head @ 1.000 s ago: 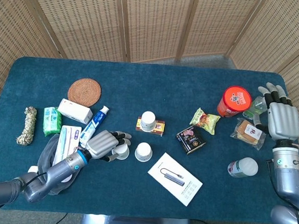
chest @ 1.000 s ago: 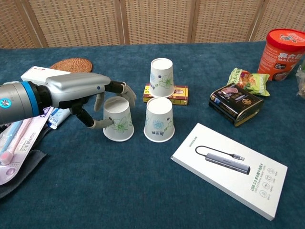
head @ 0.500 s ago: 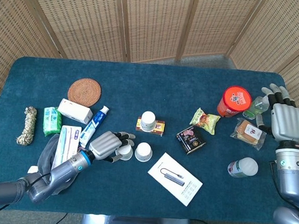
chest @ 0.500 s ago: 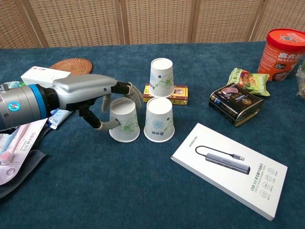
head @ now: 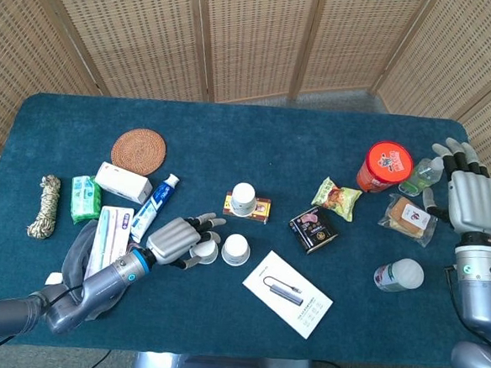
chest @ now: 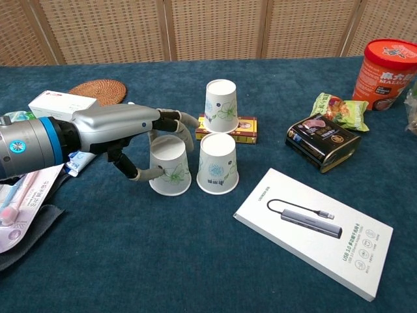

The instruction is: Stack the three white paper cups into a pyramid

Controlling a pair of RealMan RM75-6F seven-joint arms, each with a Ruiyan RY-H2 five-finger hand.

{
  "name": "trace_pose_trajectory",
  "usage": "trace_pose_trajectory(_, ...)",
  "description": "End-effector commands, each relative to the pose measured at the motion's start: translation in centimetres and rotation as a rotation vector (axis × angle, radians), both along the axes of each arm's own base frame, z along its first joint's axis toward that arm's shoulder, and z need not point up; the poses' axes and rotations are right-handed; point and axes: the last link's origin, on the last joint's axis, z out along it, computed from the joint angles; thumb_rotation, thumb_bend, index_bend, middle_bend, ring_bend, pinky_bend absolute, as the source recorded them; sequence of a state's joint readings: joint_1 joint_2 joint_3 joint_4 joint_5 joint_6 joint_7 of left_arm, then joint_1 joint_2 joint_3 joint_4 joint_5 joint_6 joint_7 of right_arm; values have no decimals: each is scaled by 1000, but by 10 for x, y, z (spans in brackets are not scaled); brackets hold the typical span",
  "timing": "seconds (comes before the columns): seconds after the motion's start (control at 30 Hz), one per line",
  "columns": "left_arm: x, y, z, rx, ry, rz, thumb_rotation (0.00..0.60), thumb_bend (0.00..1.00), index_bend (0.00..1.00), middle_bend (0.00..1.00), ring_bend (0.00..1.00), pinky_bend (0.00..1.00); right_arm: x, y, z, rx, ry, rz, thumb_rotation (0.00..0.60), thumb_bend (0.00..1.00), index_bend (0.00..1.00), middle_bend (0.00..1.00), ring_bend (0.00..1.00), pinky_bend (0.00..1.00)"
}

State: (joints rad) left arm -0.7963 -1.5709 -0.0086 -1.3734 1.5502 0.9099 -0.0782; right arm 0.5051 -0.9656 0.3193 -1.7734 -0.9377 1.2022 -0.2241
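Nearest you on the dark blue cloth surface [chest: 163,261] lies a flat white rectangular box printed with a cable adapter [chest: 313,229], to the right of the cups.

Your left robot hand [chest: 133,130] reaches in from the left and cups the left upside-down white paper cup with a green leaf print [chest: 169,165]: the thumb touches its left wall, and the other fingers [chest: 186,124] arch over its upturned base. The fingers look loosened compared with a second ago, and this cup now stands just beside the middle upside-down white paper cup [chest: 217,163], where a wider gap separated them before. Both cups sit mouth-down, so nothing shows inside.

Behind the middle cup, the third white paper cup [chest: 221,105] stands upside down on top of a small red and yellow box [chest: 242,128].

The chest view shows the thumb contact; from the head view, the left robot hand [head: 177,239] hides only part of that cup [head: 205,249].

Only the head view shows your right robot hand [head: 467,192], raised at the far right edge with fingers spread, holding nothing. It has drifted slightly rightward. Beside it stand a red cylindrical tub with a red lid [head: 384,166] and a clear capped jar lying on its side [head: 399,276]; their contents cannot be made out.
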Motion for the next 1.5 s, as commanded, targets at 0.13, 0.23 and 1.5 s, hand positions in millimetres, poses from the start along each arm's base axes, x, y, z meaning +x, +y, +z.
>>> trace_pose_trajectory(0.13,-1,-1,1,-4,4,-1,600,531,339,45,21,339,-1,1,1,-3,-1,-1,600,484,138,84,0,194)
trace_pose_trajectory(0.23,-1,-1,1,-7,6,1,600,531,324,26,2,324,-1,1,2,-4,-3,0,600,485,138,83,0,194)
trace_pose_trajectory(1.5,1,-4,4,-14,1,1,600,496,0,0,0,4,2,5,6,-13,-7,4,600,486,136,84,0,194)
